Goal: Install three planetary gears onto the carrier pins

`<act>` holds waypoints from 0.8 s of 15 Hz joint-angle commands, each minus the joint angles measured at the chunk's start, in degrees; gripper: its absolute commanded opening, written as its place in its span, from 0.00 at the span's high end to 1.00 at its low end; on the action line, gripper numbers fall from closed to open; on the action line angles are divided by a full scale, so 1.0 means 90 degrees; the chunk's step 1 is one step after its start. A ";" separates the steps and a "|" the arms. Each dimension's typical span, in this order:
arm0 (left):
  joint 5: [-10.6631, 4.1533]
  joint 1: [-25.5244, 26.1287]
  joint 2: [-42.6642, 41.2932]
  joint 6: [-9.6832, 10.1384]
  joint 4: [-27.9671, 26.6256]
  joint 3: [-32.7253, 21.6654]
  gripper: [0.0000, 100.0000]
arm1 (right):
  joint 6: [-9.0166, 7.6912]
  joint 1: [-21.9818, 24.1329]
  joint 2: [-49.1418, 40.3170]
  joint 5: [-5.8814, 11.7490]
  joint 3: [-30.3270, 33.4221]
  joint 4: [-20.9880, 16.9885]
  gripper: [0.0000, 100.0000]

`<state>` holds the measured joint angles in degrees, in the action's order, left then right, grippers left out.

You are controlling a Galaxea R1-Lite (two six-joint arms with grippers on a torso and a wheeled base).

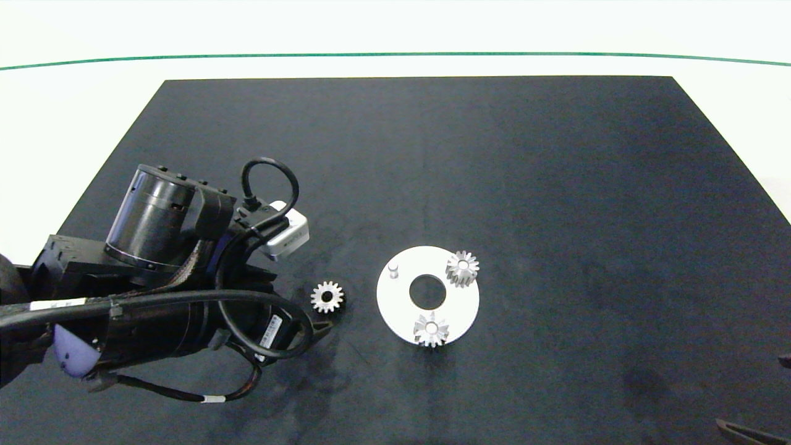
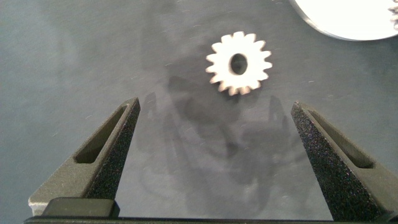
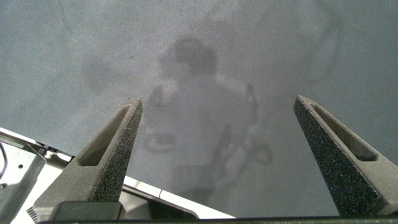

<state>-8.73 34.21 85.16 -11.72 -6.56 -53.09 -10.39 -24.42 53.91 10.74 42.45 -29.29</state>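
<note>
A white disc [image 1: 401, 303] lies on the dark mat, carrying the carrier pins. Two silvery planetary gears sit on pins: one at the far right [image 1: 462, 268] and one at the near edge [image 1: 431, 329]. The third pin [image 1: 393, 269] stands bare at the disc's far left. A third planetary gear [image 1: 327, 296] [image 2: 239, 62] lies flat on the mat left of the disc. My left gripper [image 2: 214, 121] hovers open just short of this loose gear, nothing between its fingers. My right gripper [image 3: 217, 121] is open over bare mat at the near right corner.
The dark mat [image 1: 556, 185] covers most of the white table [image 1: 74, 111]. A green line runs along the far side. The disc's edge [image 2: 348, 25] shows in the left wrist view beyond the loose gear. The table's near edge shows under the right gripper.
</note>
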 commanded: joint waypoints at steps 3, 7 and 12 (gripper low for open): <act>-0.0016 0.0145 0.0420 0.0003 0.0104 -0.0166 0.00 | -0.0008 -0.0002 0.0036 0.0008 -0.0009 -0.0017 0.00; -0.0016 0.0135 0.0664 -0.0017 0.0211 -0.0234 0.00 | -0.0008 -0.0002 0.0036 0.0008 -0.0019 -0.0017 0.00; -0.0143 0.0154 0.0840 -0.0017 0.0524 -0.0156 0.00 | -0.0018 -0.0002 0.0006 0.0008 -0.0009 -0.0017 0.00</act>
<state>-9.92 35.57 91.93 -11.81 -1.97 -54.82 -10.45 -24.42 53.93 10.74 42.30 -29.27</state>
